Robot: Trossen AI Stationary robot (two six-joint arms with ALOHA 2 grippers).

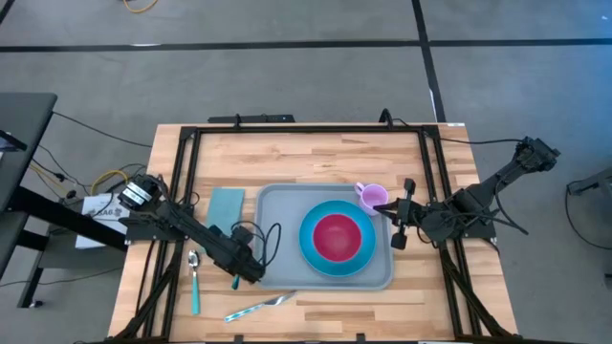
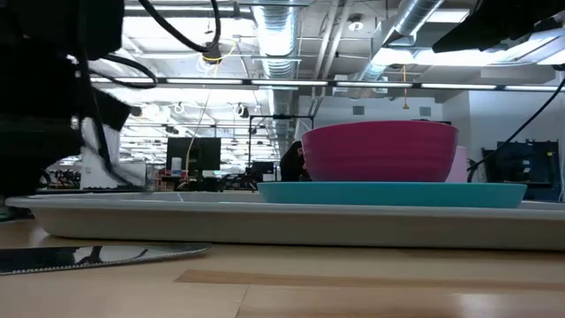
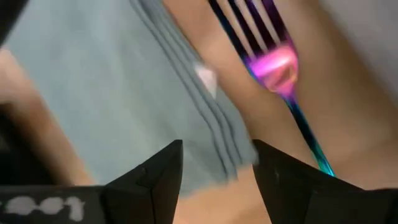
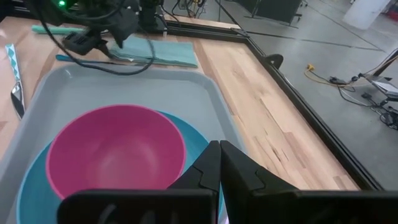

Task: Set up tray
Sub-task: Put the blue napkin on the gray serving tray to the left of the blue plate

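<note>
Left to right: a spoon (image 1: 194,270) and teal napkin (image 1: 226,204) are lying on the wooden counter (image 1: 316,153); the left pincer (image 1: 251,272), released, is hovering at the tray (image 1: 277,205) edge near a fork (image 1: 256,307). The tray is sitting mid-counter, carrying a blue plate (image 1: 316,258) and pink bowl (image 1: 337,237); a lilac cup (image 1: 372,196) is standing beside the clenched right pincer (image 1: 402,212). Grey floor (image 1: 287,76) is surrounding the counter.

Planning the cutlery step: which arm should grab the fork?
Left, probably. The left gripper hangs open at the tray's near-left corner, right by the fork on the table. The right gripper sits shut beside the pink cup, across the tray.
</note>
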